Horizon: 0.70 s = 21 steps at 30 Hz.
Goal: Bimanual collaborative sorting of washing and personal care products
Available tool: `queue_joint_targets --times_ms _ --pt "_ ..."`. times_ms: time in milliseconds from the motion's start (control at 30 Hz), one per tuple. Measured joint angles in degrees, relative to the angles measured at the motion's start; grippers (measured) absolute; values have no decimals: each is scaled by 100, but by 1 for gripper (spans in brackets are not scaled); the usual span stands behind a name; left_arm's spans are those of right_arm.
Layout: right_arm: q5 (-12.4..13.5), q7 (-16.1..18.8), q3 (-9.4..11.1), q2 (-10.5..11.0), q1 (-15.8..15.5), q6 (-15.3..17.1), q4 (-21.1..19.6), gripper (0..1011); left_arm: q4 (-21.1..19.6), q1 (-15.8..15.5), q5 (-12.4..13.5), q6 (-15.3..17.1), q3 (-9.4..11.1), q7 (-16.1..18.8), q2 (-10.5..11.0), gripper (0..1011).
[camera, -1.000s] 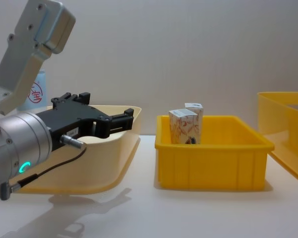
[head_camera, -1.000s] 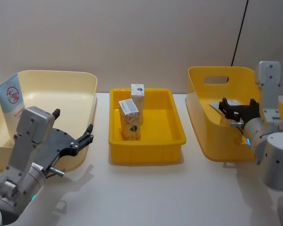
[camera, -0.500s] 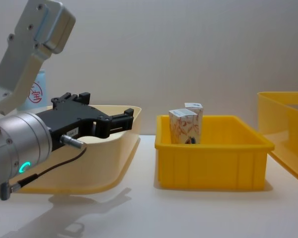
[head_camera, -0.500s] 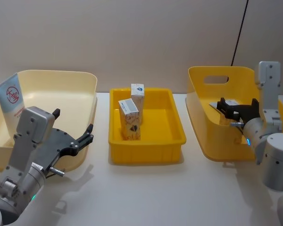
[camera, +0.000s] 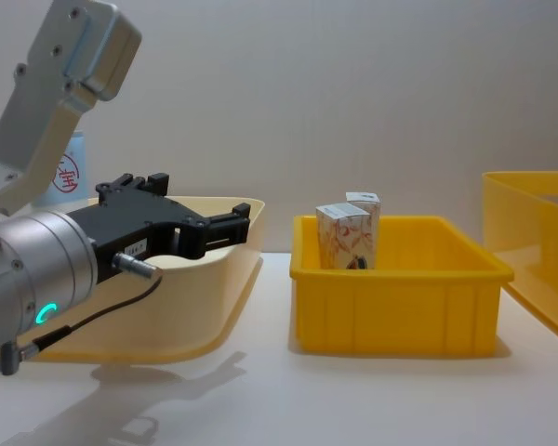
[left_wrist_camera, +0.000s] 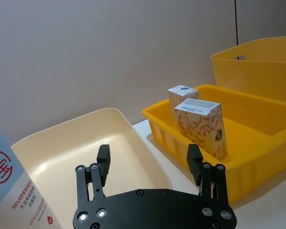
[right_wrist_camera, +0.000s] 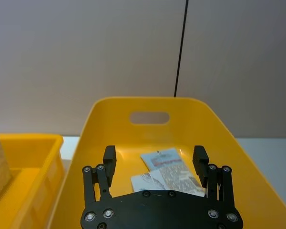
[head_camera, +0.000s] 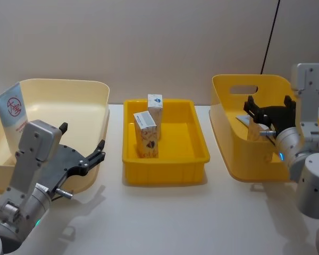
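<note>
Sorting mid-run, both grippers empty with jaws spread.

Left gripper hangs at the cream bin's near rim, where a squeeze tube leans in the far left corner. Two cartons stand upright in the middle tray. Right gripper sits over the yellow bin above what look like flat packets. I'd descend squarely before closing. White table, plain beige wall.
</note>
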Motion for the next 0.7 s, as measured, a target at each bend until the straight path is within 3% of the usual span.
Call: queue_joint_targets --times_ms 267,700 --pt "-10 203 -28 54 -94 -530 -143 1001 0 0 0 0 0 0 0 1003" --pt "132 303 -157 195 -329 -697 -303 1001 0 0 0 0 0 0 0 1003"
